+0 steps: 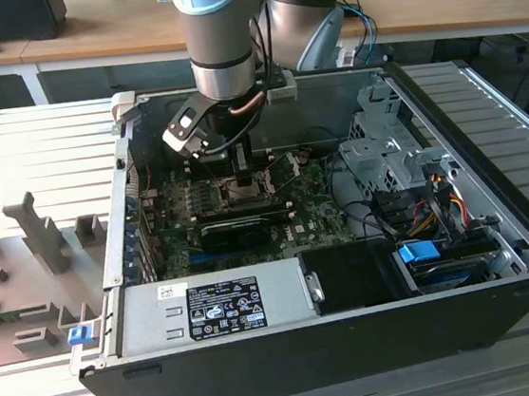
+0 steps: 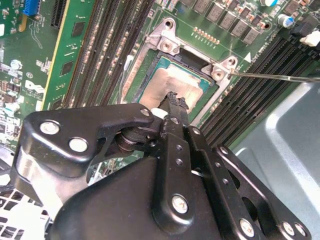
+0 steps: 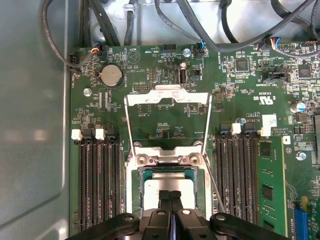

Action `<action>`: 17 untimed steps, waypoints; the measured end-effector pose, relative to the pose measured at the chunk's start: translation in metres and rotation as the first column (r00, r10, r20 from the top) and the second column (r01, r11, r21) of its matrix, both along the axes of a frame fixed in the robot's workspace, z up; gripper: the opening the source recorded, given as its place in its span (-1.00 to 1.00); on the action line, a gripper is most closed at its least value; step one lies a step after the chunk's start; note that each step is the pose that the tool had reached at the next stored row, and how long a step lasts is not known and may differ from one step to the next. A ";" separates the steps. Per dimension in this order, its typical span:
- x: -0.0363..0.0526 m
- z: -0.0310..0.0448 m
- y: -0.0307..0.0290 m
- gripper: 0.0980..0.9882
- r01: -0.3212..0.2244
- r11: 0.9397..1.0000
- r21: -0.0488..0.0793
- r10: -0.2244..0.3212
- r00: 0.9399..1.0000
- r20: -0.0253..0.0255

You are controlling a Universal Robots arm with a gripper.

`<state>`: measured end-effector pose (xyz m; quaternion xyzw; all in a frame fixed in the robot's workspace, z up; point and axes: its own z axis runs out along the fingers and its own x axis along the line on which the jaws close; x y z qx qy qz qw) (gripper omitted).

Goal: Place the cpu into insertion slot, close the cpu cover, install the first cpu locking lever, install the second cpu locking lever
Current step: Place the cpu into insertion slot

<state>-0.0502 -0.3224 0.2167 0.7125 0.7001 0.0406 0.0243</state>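
The cpu [image 3: 159, 186] [image 2: 172, 80], a flat square chip with a silvery top, lies in the insertion slot [image 3: 133, 199] [image 2: 136, 67] on the green board. My gripper [image 3: 170, 196] [image 2: 175, 99] [image 1: 245, 179] is shut, its two black fingertips pressed together over the middle of the chip's top; I cannot tell whether they touch it. The cpu cover [image 3: 150, 96] is swung open and lies back beyond its hinge, away from the socket. A thin wire locking lever [image 3: 215, 186] [image 2: 275, 77] stands loose beside the socket.
Black memory slots [image 3: 97, 180] [image 3: 237, 175] flank the socket on both sides. In the exterior view a long black expansion card [image 1: 235, 230], a grey power supply [image 1: 210, 309], a drive cage [image 1: 383, 146] and coloured cables [image 1: 428, 208] crowd the case.
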 end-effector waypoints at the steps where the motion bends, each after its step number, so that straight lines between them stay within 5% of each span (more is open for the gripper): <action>1: 0.0000 0.0003 0.0000 -0.98 0.000 1.000 0.000 0.000 1.000 0.000; 17: 0.0000 0.0052 -0.0001 -0.98 0.000 1.000 0.000 0.000 1.000 0.000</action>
